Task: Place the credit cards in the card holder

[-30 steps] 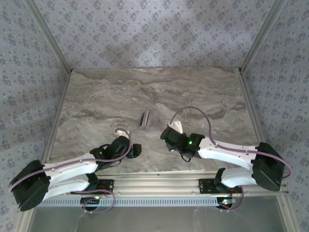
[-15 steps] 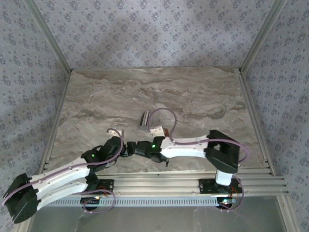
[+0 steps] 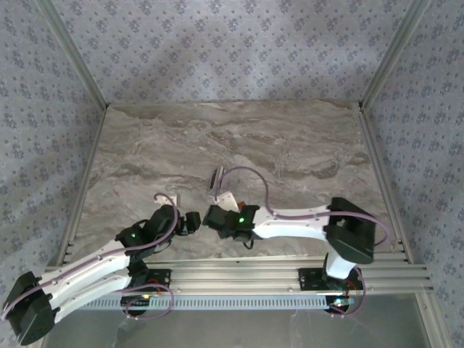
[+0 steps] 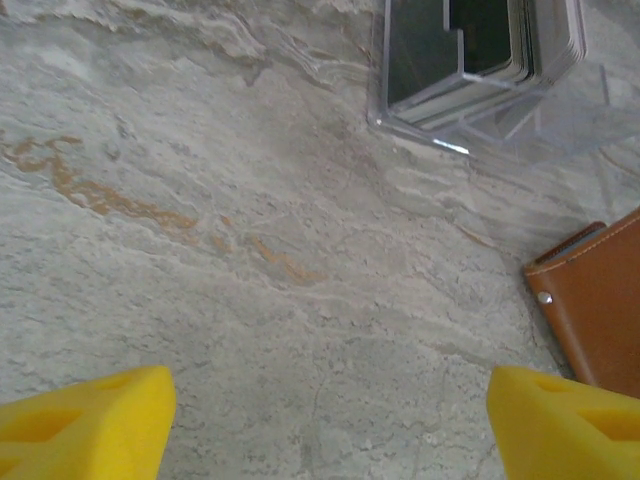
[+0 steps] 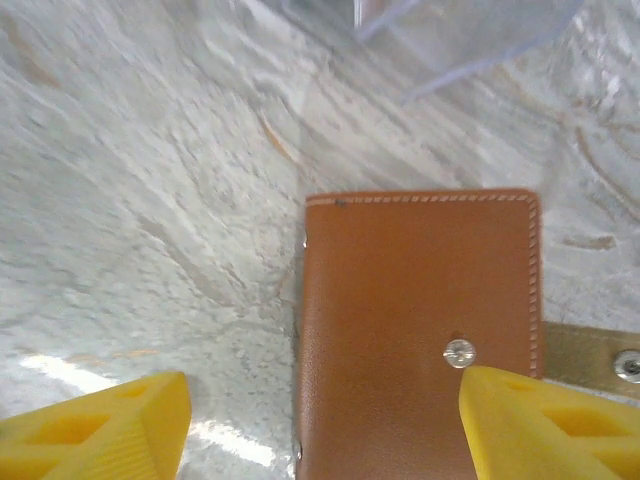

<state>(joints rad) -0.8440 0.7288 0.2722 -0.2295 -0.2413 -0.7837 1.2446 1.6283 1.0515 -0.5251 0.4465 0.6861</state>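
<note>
Clear stand (image 4: 430,125) holds the cards (image 4: 540,50) on edge. The card holder (image 5: 420,330) lies folded on the worktop (image 4: 200,250) just beside the stand, under the open right jaws. Left jaws are also open, over worktop beside the stand.

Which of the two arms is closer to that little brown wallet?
Right. The right arm hangs directly over the wallet; the left arm sits beside it, over bare table.

The cards (image 4: 490,35) stand in a rack (image 4: 430,110) near the tabletop's (image 3: 304,145) middle (slightly left of centre); the wallet (image 5: 420,330) lies flat on the tabletop just nearer the near edge, apart from the rack.
</note>
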